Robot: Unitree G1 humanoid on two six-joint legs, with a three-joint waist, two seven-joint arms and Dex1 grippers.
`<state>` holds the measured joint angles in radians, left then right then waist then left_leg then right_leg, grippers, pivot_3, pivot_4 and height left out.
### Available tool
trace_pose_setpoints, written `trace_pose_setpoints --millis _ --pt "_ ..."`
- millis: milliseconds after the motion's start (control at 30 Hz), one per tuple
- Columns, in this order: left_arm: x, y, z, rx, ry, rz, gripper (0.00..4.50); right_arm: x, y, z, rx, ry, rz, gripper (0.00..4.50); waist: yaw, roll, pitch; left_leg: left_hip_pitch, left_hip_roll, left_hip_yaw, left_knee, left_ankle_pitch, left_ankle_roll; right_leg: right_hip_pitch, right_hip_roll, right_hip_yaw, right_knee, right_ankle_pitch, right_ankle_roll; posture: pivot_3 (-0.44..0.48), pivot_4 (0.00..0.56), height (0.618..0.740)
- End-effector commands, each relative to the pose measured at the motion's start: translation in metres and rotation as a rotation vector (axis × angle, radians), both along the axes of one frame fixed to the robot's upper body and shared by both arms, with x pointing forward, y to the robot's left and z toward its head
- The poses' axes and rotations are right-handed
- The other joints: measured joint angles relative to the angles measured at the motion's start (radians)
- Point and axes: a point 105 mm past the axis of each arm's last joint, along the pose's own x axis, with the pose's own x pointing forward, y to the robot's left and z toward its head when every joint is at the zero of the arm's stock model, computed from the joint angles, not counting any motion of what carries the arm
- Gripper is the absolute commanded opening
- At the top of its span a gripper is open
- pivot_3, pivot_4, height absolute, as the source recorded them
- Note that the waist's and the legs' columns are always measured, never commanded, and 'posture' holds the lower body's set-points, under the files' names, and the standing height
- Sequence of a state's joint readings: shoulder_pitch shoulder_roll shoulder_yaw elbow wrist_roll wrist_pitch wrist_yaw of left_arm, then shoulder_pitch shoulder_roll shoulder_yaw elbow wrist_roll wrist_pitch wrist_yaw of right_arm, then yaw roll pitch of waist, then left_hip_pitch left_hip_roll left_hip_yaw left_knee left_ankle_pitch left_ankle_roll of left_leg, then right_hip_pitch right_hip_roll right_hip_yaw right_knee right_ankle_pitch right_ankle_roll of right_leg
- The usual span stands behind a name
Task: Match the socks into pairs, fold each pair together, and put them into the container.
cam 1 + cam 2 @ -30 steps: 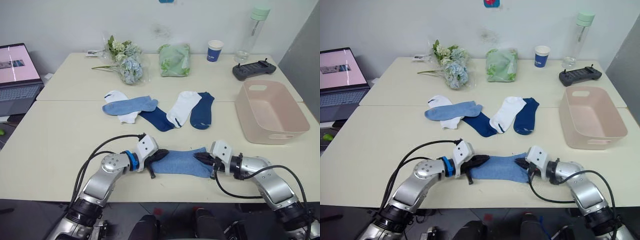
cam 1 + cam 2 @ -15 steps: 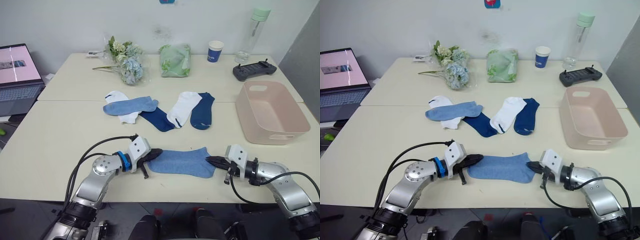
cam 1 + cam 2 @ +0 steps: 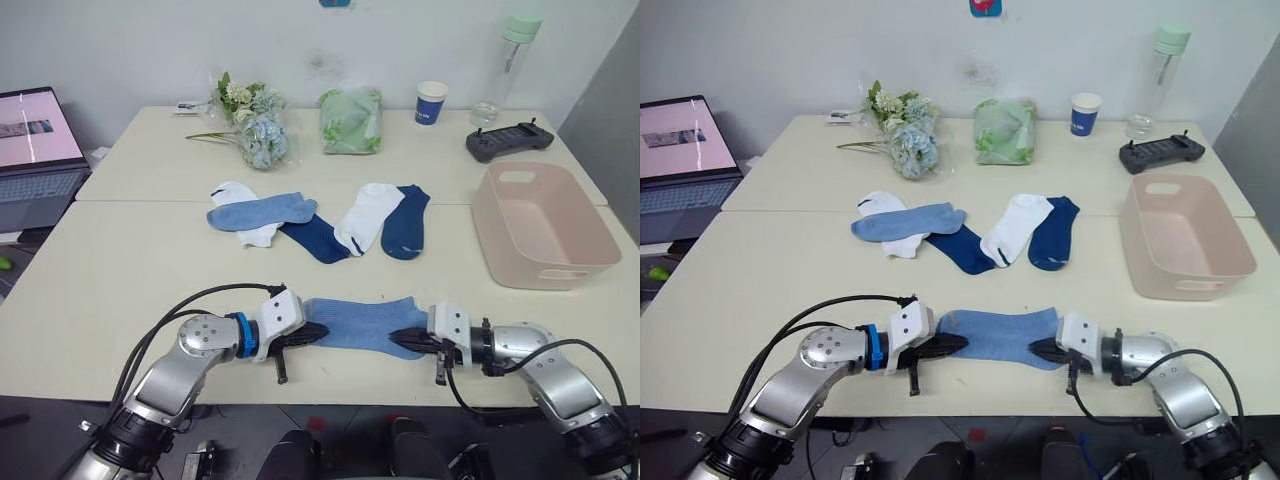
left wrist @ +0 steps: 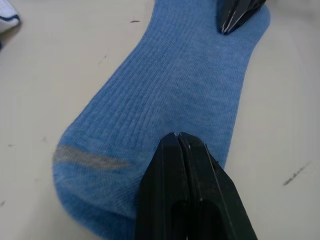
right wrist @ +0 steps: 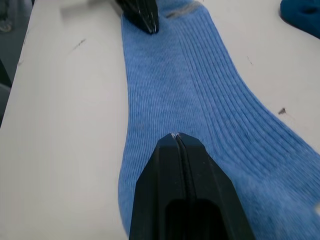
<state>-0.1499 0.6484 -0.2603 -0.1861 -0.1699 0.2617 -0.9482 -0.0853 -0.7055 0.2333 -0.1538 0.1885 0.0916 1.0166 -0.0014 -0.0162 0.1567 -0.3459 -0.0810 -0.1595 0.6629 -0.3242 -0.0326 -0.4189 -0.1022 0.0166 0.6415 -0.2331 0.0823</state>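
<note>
I've got one light blue sock [image 3: 362,324] flat near the table's front edge, w/ left gripper [image 3: 316,332] and right gripper [image 3: 400,338] each pressing an end, fingers closed tight, tips on top of the fabric, not pinching it afaict. Other five socks [image 3: 318,222] lie unsorted mid-table. Pink tub [image 3: 541,224] on the right is empty. So I judge it's early: no pair made, folded or binned yet.

Laptop [image 3: 35,150], flowers [image 3: 252,128], blue cup [image 3: 430,102], prob. controller [image 3: 508,139].
</note>
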Motion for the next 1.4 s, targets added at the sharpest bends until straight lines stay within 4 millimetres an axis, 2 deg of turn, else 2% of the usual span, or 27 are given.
trace_pose_setpoints --millis 33,133,200,267,333,433,467,567,667,800,867,933,1100,1200,1400 --pt "0.002 0.016 -0.007 0.039 0.018 0.059 0.0 -0.003 -0.029 -0.008 -0.079 0.042 -0.051 0.03 0.0 0.0 0.0 0.0 0.0 0.0 0.0 0.0 0.0 0.0 0.0 0.0 0.0 0.0 0.0 0.0 0.15 0.74" --pt "0.002 0.018 -0.006 0.035 0.018 0.063 0.0 -0.003 -0.035 -0.006 -0.08 0.04 -0.066 0.03 -0.001 -0.001 0.0 0.001 0.0 0.0 0.0 0.0 0.0 0.001 0.0 0.0 0.0 0.0 0.0 0.0 0.15 0.74" --pt "0.002 0.019 0.003 -0.015 0.016 0.076 0.0 -0.002 -0.04 0.01 -0.012 0.05 -0.097 0.03 -0.001 -0.001 0.0 0.001 0.0 0.0 0.0 0.0 0.0 0.001 0.0 0.0 0.0 0.0 0.0 0.0 0.15 0.74" --pt "0.005 0.018 0.024 -0.129 0.013 0.106 0.0 0.003 -0.042 0.034 0.087 0.044 -0.143 0.03 0.0 0.0 0.0 0.001 0.0 0.0 0.0 0.0 0.0 0.001 0.0 0.0 0.0 0.0 0.0 0.0 0.15 0.74" --pt "0.008 0.022 0.037 -0.195 0.003 0.139 0.0 0.008 -0.042 0.049 0.145 0.037 -0.184 0.03 -0.002 0.0 0.001 -0.001 0.001 0.0 0.0 0.0 0.0 -0.001 0.0 0.0 0.001 0.0 0.0 0.0 0.15 0.74" --pt "0.02 0.045 0.05 -0.231 -0.025 0.276 0.0 0.023 -0.05 0.064 0.183 -0.017 -0.291 0.62 -0.003 0.0 0.001 -0.001 0.002 0.0 0.0 0.0 0.0 -0.001 0.001 0.0 0.001 0.0 0.0 0.0 0.15 0.74" --pt "0.023 0.051 0.052 -0.238 -0.039 0.314 0.39 0.027 -0.052 0.066 0.19 -0.032 -0.32 1.0 -0.002 0.0 0.001 -0.001 0.002 0.0 0.0 0.0 0.0 -0.001 0.001 0.0 0.001 0.0 0.0 0.0 0.15 0.74" --pt "0.036 0.075 0.059 -0.3 -0.082 0.467 1.2 0.041 -0.058 0.069 0.193 -0.092 -0.396 2.05 0.0 0.0 0.001 -0.001 0.002 0.0 0.0 0.0 0.0 -0.001 0.001 0.0 0.0 0.0 0.0 0.0 0.15 0.74" --pt "0.041 0.102 0.051 -0.285 -0.118 0.605 2.18 0.056 -0.06 0.065 0.199 -0.136 -0.465 3.14 -0.002 0.0 0.001 -0.001 0.002 0.0 0.0 0.0 -0.001 -0.001 0.001 0.0 0.0 0.0 0.0 0.0 0.15 0.74" --pt "0.035 0.107 0.039 -0.277 -0.124 0.656 3.45 0.069 -0.057 0.064 0.261 -0.157 -0.522 4.5 -0.002 0.0 0.001 -0.001 0.002 0.001 0.0 -0.001 -0.001 -0.002 0.001 0.0 0.001 0.0 -0.001 0.0 0.15 0.74" --pt "0.032 0.106 0.035 -0.274 -0.126 0.668 4.14 0.073 -0.057 0.062 0.266 -0.171 -0.542 4.5 -0.001 0.0 0.001 -0.001 0.002 0.0 0.0 -0.001 -0.001 -0.002 0.001 0.0 0.0 0.0 -0.001 0.0 0.15 0.74" --pt "0.031 0.105 0.034 -0.271 -0.144 0.678 4.46 0.076 -0.057 0.061 0.27 -0.183 -0.564 4.5 0.001 0.0 0.001 -0.001 0.002 0.0 0.0 -0.001 -0.001 -0.002 0.001 0.0 0.0 0.0 -0.001 0.0 0.15 0.74" --pt "0.028 0.1 0.027 -0.246 -0.136 0.685 4.46 0.079 -0.054 0.059 0.272 -0.2 -0.589 4.5 0.0 0.0 0.001 -0.001 0.002 0.001 0.0 -0.001 -0.001 -0.002 0.001 0.001 0.0 0.0 -0.001 0.0 0.15 0.74" --pt "0.025 0.102 0.027 -0.229 -0.135 0.672 4.46 0.081 -0.05 0.064 0.292 -0.203 -0.597 4.5 -0.001 0.0 0.001 -0.001 0.002 0.001 0.0 -0.001 -0.001 -0.002 0.001 0.0 0.001 0.0 -0.001 0.0 0.15 0.74" --pt "0.042 0.102 0.043 -0.186 -0.233 0.647 4.46 0.074 -0.035 0.073 0.286 -0.194 -0.51 4.5 -0.001 0.0 0.001 -0.001 0.002 0.0 0.0 -0.001 -0.001 -0.002 0.002 0.0 0.001 0.0 -0.001 0.0 0.15 0.74"
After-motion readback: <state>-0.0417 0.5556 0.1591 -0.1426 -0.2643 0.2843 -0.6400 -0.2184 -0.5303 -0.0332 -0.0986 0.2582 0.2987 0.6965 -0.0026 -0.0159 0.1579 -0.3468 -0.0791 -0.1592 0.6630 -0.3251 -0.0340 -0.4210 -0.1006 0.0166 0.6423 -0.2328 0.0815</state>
